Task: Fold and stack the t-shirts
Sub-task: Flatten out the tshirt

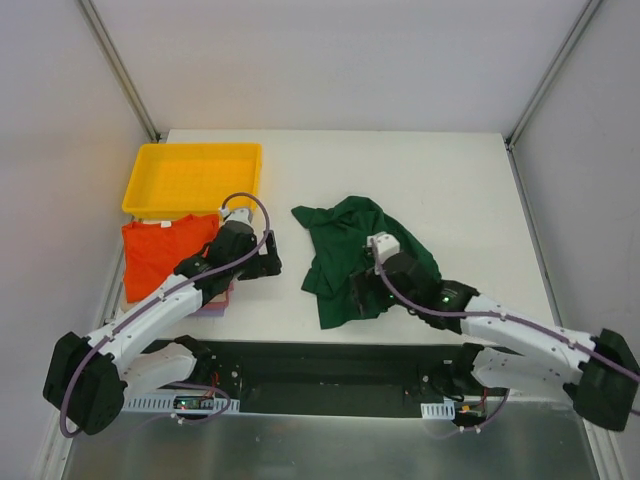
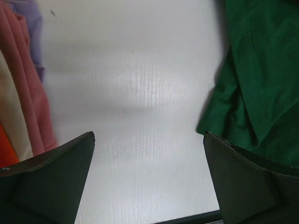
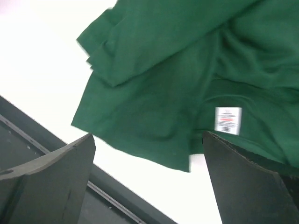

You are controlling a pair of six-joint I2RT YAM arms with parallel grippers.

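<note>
Green t-shirt [image 1: 365, 255]: crumpled and unfolded, at the centre of the desk [image 1: 450, 180] leaning toward 3 o'clock. Its white neck label [image 3: 228, 120] faces up in the right wrist view.
Orange t-shirt [image 1: 165, 250]: lies flat at 9 o'clock on top of paler shirts. The edge of a pink t-shirt [image 2: 32, 93] shows beneath it in the left wrist view.
Yellow tray [image 1: 195, 178]: at 10 o'clock, just beyond the orange t-shirt.
Left tool [image 2: 149, 140]: fingers spread with nothing between them, over bare desk between the pile and the green t-shirt.
Right tool [image 3: 149, 140]: fingers spread, pinching nothing, hanging over the green t-shirt's 6 o'clock hem.
Step in hand: my judgement is that the pile is built and the green one is the last to do, so it still needs spreading flat before any fold.
Next move: each tool should probably pinch a separate edge, one layer only, and draw them apart toward 9 and 3 o'clock. A grab on bunched cloth would just drag the heap.
</note>
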